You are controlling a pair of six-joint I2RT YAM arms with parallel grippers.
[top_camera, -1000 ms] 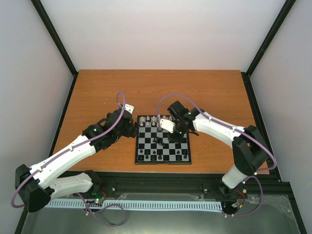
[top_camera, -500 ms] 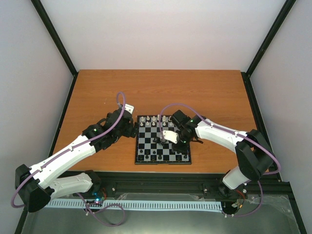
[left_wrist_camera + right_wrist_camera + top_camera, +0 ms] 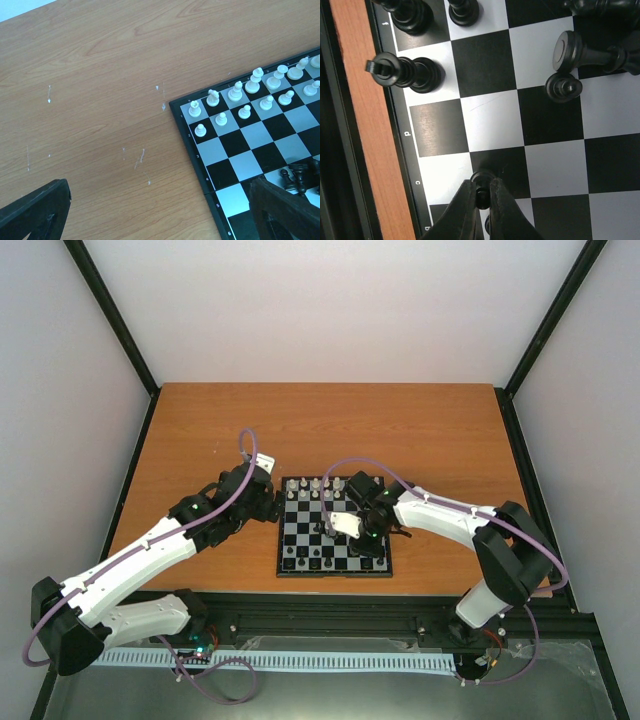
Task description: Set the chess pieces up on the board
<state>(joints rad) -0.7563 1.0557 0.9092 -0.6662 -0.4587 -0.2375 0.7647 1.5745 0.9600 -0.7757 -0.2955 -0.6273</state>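
From above, the right arm covers the side of the board nearest the right edge of the desk. The uncovered pieces are too small to name. The fingers of the right hand hide most of the black piece pinched between them. The dark, blurred fingers of the left hand are cut off below.

White arm shells, black joints, looping purple cables

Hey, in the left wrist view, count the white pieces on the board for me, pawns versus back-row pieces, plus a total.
White pawns: 6
White back-row pieces: 7, the last cut off by the picture's edge
Total: 13
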